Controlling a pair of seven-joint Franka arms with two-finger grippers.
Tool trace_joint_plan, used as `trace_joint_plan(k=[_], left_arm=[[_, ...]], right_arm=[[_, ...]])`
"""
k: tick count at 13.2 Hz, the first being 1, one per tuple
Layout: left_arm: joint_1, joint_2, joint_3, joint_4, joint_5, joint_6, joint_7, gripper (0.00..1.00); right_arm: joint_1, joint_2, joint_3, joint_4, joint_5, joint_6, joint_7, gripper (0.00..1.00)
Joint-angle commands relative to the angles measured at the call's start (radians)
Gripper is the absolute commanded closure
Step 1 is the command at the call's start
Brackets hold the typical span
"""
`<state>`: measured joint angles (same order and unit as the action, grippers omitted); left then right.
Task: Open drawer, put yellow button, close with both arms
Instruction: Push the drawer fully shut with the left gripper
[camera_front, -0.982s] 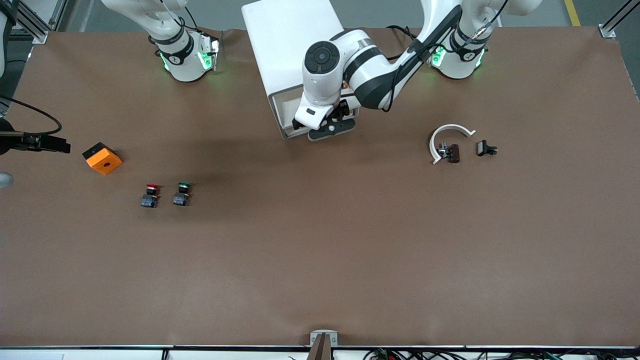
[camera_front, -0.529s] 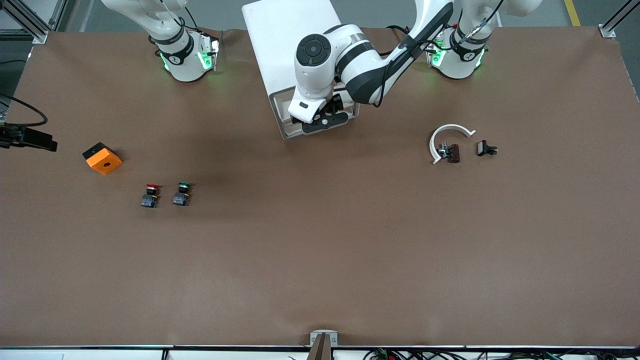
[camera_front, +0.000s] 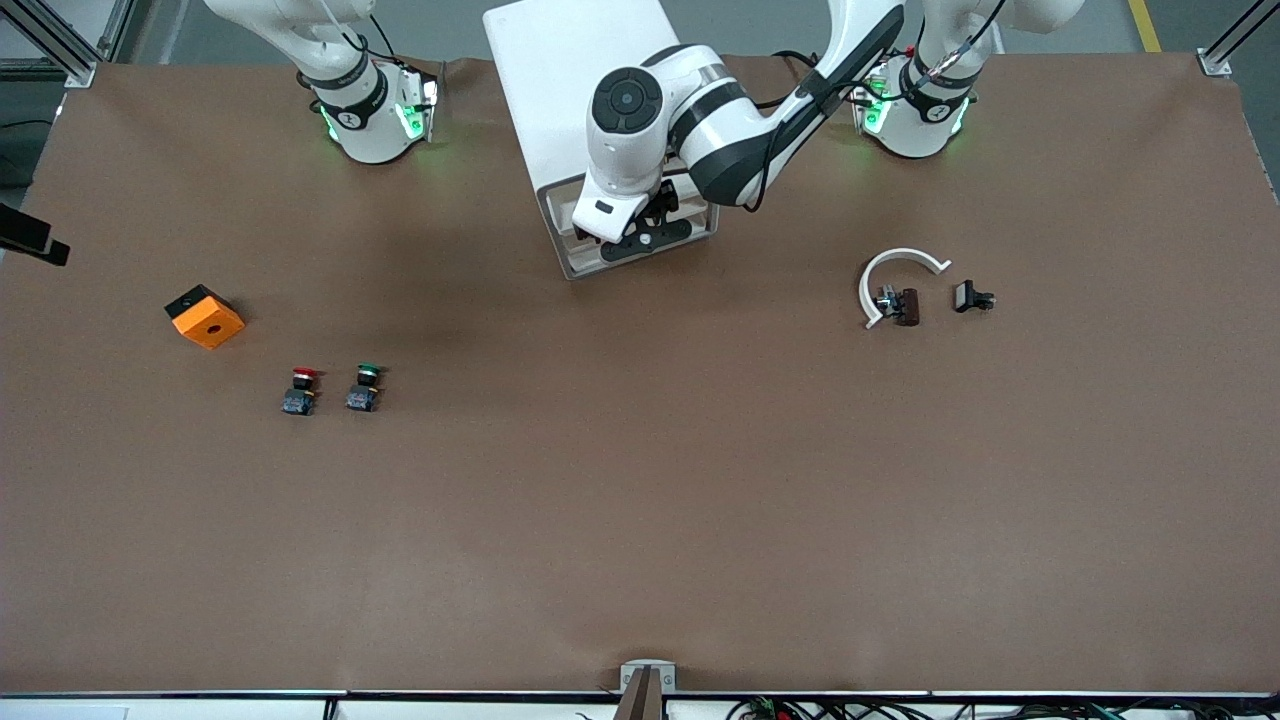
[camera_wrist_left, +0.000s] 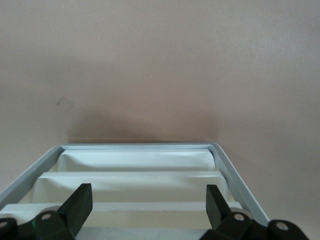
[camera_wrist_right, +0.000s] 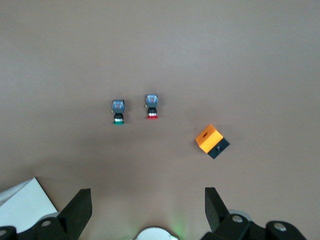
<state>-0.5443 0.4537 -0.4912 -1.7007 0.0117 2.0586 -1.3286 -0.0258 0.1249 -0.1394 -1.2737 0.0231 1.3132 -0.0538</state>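
The white cabinet (camera_front: 575, 90) stands between the two arm bases. My left gripper (camera_front: 645, 235) hangs open over its drawer side. In the left wrist view the open left gripper (camera_wrist_left: 148, 205) has nothing between its black fingers (camera_wrist_left: 80, 202). Under it lie the stepped cream drawer fronts (camera_wrist_left: 135, 187) inside the grey frame (camera_wrist_left: 30, 175). I cannot tell whether the top drawer is pulled out. The yellow button is hidden. My right gripper (camera_wrist_right: 147, 207) is open and empty, high over the right arm's end of the table.
A red-capped button (camera_front: 301, 390) and a green-capped button (camera_front: 364, 387) stand side by side, with an orange block (camera_front: 204, 316) beside them toward the right arm's end. Toward the left arm's end lie a white curved piece (camera_front: 895, 275), a brown part (camera_front: 906, 306) and a small black part (camera_front: 972, 297).
My left gripper has drawn back toward the arm bases, farther over the cabinet's drawer side. The right gripper has slid toward the table's edge, almost out of the front view.
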Motion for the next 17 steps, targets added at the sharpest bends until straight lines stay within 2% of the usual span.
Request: trace_joint_plan(k=[1, 6, 10, 17], left_arm=[[-0.045, 0.023, -0.003, 0.03, -0.038, -0.008, -0.015, 0.0], [-0.066, 0.043, -0.004, 0.038, -0.038, -0.008, -0.06, 0.0], [-0.066, 0.054, -0.004, 0.061, -0.064, -0.009, -0.06, 0.0], [-0.043, 0.056, 0.009, 0.069, -0.072, -0.014, -0.047, 0.0]], right_arm=[[-0.014, -0.143, 0.015, -0.194, 0.011, 0.084, -0.006, 0.0], [-0.008, -0.252, 0.02, -0.341, 0.003, 0.15, -0.009, 0.0], [0.044, -0.268, 0.029, -0.343, -0.063, 0.161, -0.009, 0.0], [0.047, -0.281, 0.03, -0.34, -0.063, 0.153, -0.011, 0.0]])
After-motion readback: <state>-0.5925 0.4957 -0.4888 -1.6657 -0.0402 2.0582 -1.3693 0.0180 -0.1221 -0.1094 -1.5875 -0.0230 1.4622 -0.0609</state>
